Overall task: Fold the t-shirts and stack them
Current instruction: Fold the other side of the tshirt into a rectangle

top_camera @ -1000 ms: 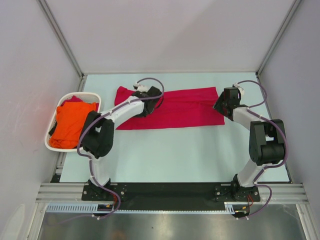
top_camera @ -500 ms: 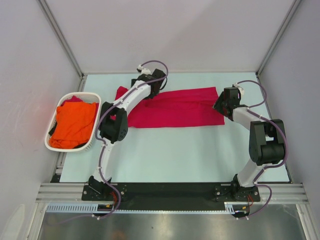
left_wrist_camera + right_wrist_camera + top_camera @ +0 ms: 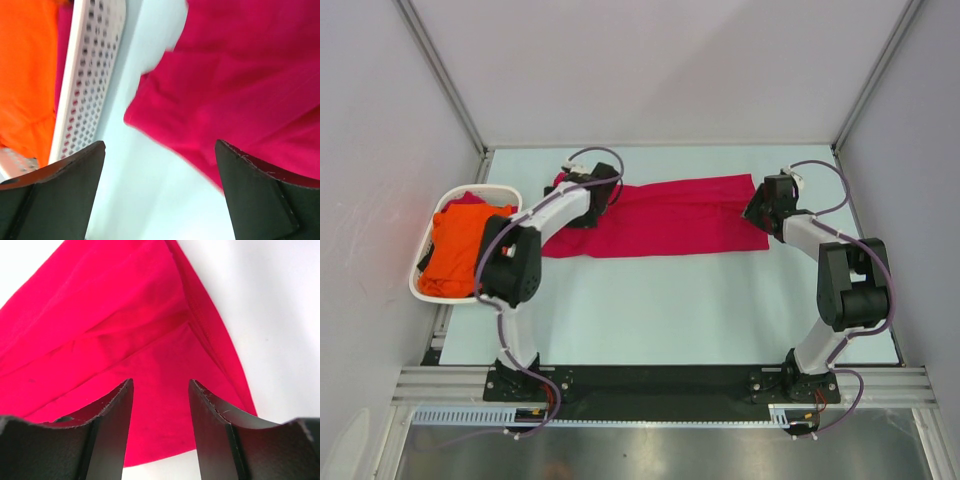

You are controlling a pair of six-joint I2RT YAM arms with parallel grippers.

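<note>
The crimson t-shirt lies spread flat across the far part of the table. My left gripper hovers over its left end, wide open with nothing between the fingers. In the left wrist view, the left gripper has bare table under it, with the crimson t-shirt's edge just beyond. My right gripper is over the shirt's right end. Its jaws stand apart above the crimson t-shirt, holding nothing. The orange t-shirt lies crumpled in the basket.
The white oval basket sits at the table's left edge, close to my left arm, and its perforated wall shows beside the orange t-shirt. A bit of crimson cloth shows at its far end. Cell walls enclose the table.
My left gripper has opened and let go of the crimson shirt's left end after drawing it back and leftward. The shirt now lies longer and flatter. The right arm has barely moved.
</note>
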